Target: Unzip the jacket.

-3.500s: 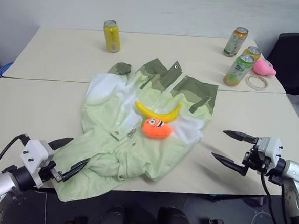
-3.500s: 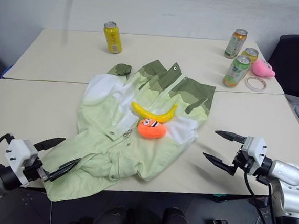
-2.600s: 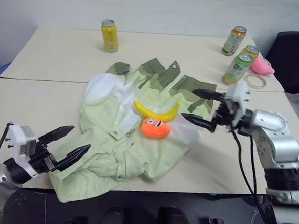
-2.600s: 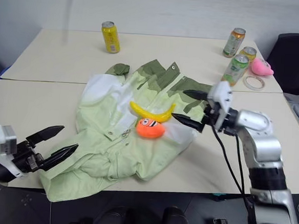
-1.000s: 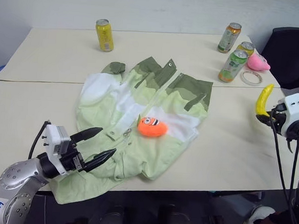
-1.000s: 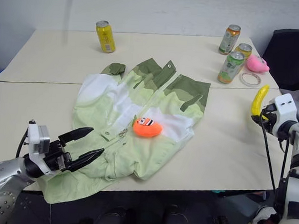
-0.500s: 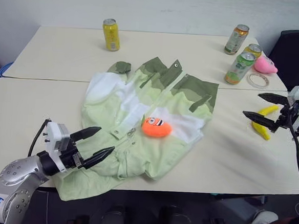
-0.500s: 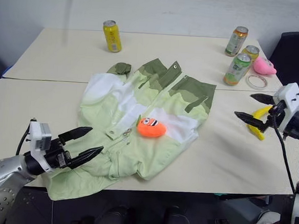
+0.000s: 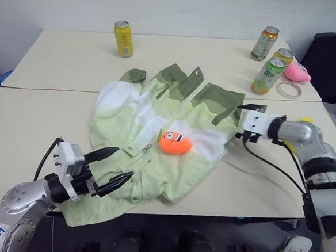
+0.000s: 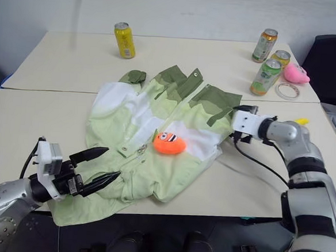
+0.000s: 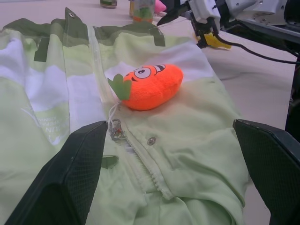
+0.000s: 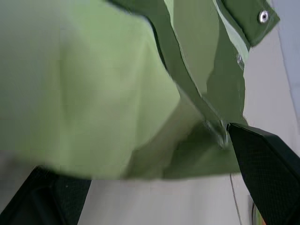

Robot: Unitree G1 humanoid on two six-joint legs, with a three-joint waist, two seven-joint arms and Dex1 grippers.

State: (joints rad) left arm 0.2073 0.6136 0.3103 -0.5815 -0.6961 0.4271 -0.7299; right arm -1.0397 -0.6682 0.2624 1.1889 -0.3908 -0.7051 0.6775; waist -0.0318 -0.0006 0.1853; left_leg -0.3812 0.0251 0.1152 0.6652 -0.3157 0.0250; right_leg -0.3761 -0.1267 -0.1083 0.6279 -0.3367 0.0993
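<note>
Closest to the near edge, the left claw (image 9: 112, 167) hovers low with its two black fingers spread apart and nothing between them. It points across the near corner of the jacket (image 9: 155, 142), just over the crumpled collar end that hangs a little off the worktop (image 9: 35, 122). In its wrist view the zipper pull (image 11: 115, 128) lies just ahead of the open fingers, with a snap button (image 11: 150, 140) beside the zipper line.

The jacket lies flat on its back in the middle of the worktop, hem pointing away, collar toward the near edge. It is light green with white bands and dark olive patches near the hem. A small orange plush toy (image 9: 175, 142) with a face sits on top of it, right beside the zipper.

Farther back on the right, the right claw (image 10: 237, 124) is at the jacket's far side edge, by the olive hem corner. Its fingers are spread wide and hold nothing. A bit of a yellow banana (image 9: 304, 119) peeks out behind that arm.

At the back stand a yellow can (image 9: 123, 38) on the left, and three cans (image 9: 268, 75) on the right with a pink toy (image 9: 297, 72) and a tape ring (image 9: 287, 89) beside them.
</note>
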